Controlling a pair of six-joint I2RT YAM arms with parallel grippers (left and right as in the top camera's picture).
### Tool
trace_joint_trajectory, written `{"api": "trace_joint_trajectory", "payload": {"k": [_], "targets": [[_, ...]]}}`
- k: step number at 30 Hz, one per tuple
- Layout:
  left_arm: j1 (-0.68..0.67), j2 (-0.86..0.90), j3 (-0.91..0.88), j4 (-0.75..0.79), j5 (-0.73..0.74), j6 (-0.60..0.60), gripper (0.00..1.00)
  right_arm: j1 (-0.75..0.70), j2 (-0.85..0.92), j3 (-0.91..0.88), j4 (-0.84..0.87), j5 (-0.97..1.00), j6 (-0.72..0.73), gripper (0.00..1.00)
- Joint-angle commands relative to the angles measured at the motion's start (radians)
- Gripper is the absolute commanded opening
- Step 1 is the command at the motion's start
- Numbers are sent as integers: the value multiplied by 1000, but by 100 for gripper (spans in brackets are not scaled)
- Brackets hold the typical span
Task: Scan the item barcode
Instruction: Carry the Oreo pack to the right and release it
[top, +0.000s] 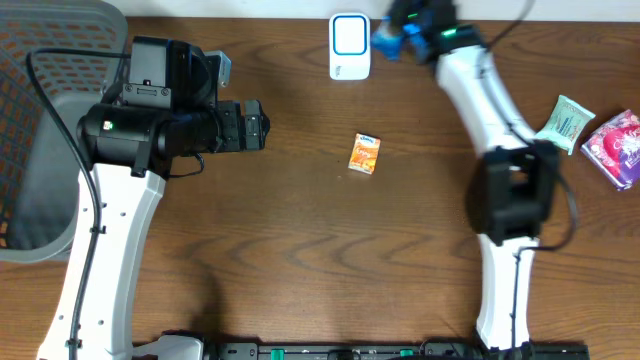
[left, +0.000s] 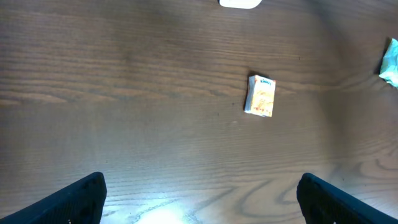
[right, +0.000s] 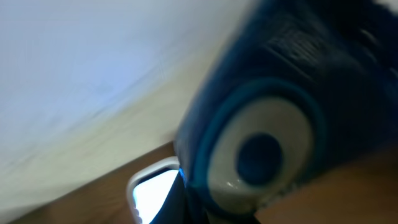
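A small orange box (top: 365, 154) is seen lying flat on the bare wooden table (top: 300, 250), near the middle and well apart from both arms. The left gripper (top: 262, 125) is held over the table to the box's left, pointed towards it, with the jaws spread wide and nothing between them. In the left wrist view the two dark fingers (left: 81, 199) are shown at the bottom corners, and the orange box (left: 260, 96) lies ahead of them, beyond the gap and slightly towards the right-hand finger, touched by neither. The right gripper (top: 398, 35) is raised at the far edge of the table, just beside a white device (top: 350, 45), and its jaws are closed. A blue packet (top: 388, 40) is seen right at its tip; in the right wrist view this blue packet (right: 280, 124) fills most of the blurred frame, showing a white ring around a dark blue round centre, but the grip itself cannot be made out. The orange box is thus well apart from the right jaws. A grey basket (top: 40, 150) stands at the left edge, and a green packet (top: 565, 122) and a pink packet (top: 615, 148) lie together at the right edge.
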Motion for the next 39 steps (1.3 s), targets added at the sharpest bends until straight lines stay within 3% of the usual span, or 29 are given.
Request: {"api": "trace_joint_trajectory", "payload": {"k": [1,6,10,15,16,17,18,19,20,22,24,32,36,39], "targets": [[2,2,-2,-3,-9,-2,98,-130,-119,41,-124,23,-153,1],[3,2,-2,-2,-9,-2,98,-280,-97,29,-420,119,-365,1],[3,2,-2,-2,-9,-2,98,-382,-60,-16,-518,160,-535,1],[3,2,-2,-3,-9,-2,98,-472,-6,-25,-549,161,-552,1],[3,2,-2,-2,-9,-2,98,-487,0,-25,-548,172,-551,11],[2,2,-2,-2,-9,-2,98,-498,2,-25,-549,175,-551,30],[3,2,-2,-3,-9,-2,98,-512,2,-25,-551,174,-547,55],[3,2,-2,-3,-9,-2,98,-515,2,-25,-552,174,-547,66],[3,2,-2,-2,-9,-2,98,-527,2,-25,-562,170,-547,83],[3,2,-2,-2,-9,-2,98,-532,2,-25,-588,137,-548,92],[2,2,-2,-2,-9,-2,98,-529,2,-25,-618,62,-553,94],[2,2,-2,-2,-9,-2,98,-443,2,-25,-822,-542,-589,91],[3,2,-2,-2,-9,-2,98,-314,2,-25,-1001,-593,-685,94],[3,2,-2,-2,-9,-2,98,-228,2,-25,-1039,-580,-725,98]]}}
